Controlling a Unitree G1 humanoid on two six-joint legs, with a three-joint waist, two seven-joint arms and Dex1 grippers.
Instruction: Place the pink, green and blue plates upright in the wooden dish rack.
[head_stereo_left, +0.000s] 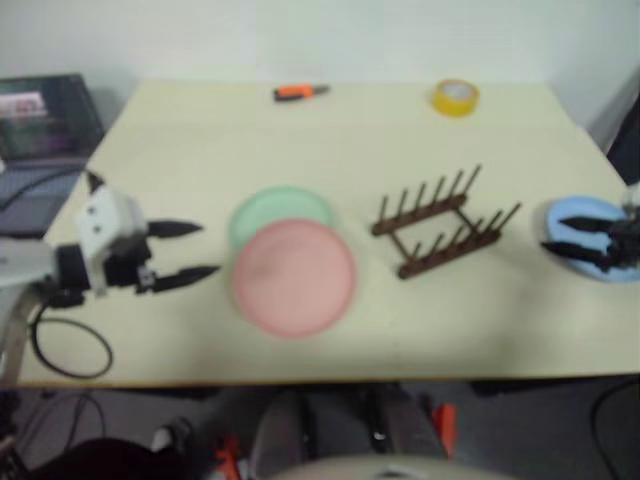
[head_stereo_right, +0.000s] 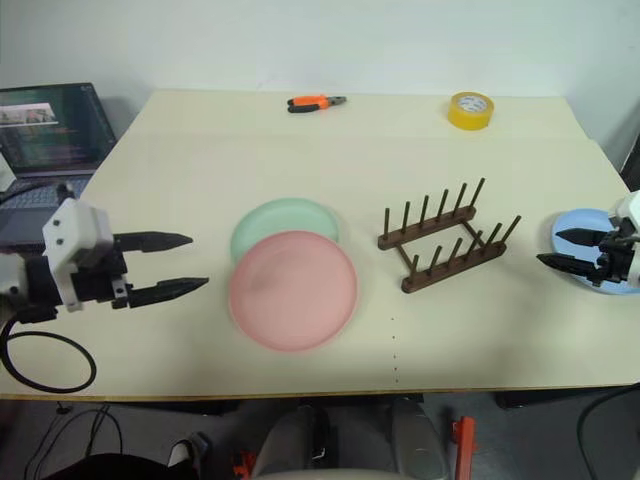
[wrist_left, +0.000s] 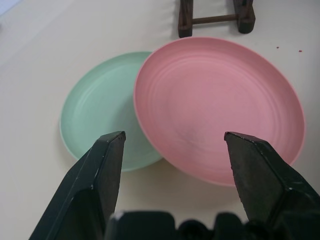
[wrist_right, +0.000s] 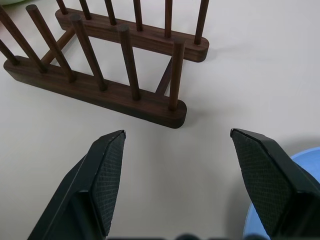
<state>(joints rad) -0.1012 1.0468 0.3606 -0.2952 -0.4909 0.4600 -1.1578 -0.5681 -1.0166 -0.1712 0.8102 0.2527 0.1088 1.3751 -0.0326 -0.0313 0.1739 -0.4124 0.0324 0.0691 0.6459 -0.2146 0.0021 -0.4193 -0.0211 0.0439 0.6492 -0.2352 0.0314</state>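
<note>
A pale worktop (head_stereo_right: 330, 140) seen from above, with all three plates lying flat and the wooden dish rack (head_stereo_right: 447, 239) standing empty just right of the picture's centre, its two rows of thin pegs running diagonally. The pink plate (head_stereo_right: 292, 289) sits a little left of centre and low in the frame, its far edge overlapping the near edge of the green plate (head_stereo_right: 282, 220), which lies partly tucked beneath it. The blue plate (head_stereo_right: 597, 236) lies at the far right edge of the frame, well apart from the other two, on the other side of the rack. The left gripper (head_stereo_right: 176, 264) comes in from the left edge at mid-height, its two black fingers spread wide and holding nothing, aimed toward the pink plate and stopping short of its rim. The right gripper (head_stereo_right: 568, 250) is at the right edge, also wide open and empty, poised over the near side of the blue plate with its fingers pointing toward the rack. At the top of the frame lie an orange-handled tool (head_stereo_right: 315, 102) and a yellow tape roll (head_stereo_right: 470, 110), and a laptop (head_stereo_right: 50, 130) sits at the upper left. No plate is racked yet, so the task looks to be at its first pickup. The next move probably calls for one gripper to close on a plate's rim, tip it upright, and slot it between pegs.
</note>
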